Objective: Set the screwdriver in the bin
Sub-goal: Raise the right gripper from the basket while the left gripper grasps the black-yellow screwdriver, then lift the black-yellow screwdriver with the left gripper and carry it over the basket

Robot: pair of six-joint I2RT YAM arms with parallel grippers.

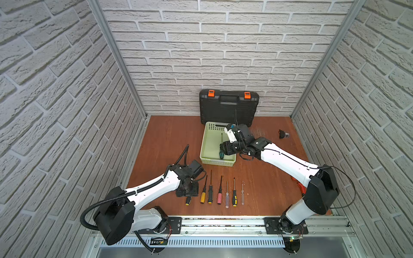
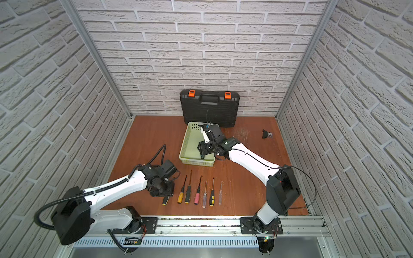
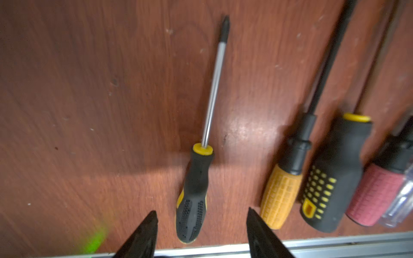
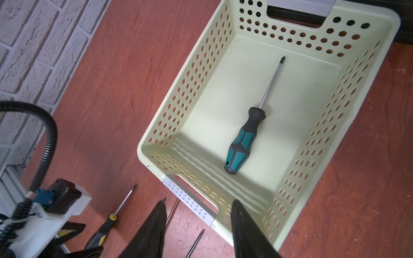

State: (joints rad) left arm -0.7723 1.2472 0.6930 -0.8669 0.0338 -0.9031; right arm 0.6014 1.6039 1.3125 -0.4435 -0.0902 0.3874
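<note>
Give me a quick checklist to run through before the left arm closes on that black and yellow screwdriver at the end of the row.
1. Aim: ok, the left gripper hangs over the black and yellow screwdriver, handle between its fingers.
2. Finger gap: ok, open, space shows on both sides of the handle.
3. Neighbour: ok, the orange-handled screwdriver lies apart from the fingers.
4. Room in the bin: ok, only the teal screwdriver lies inside.
5. Drop path: not ok, the right gripper, open and empty, hangs over the bin's edge.
6. Height above the handle: cannot tell.
</note>
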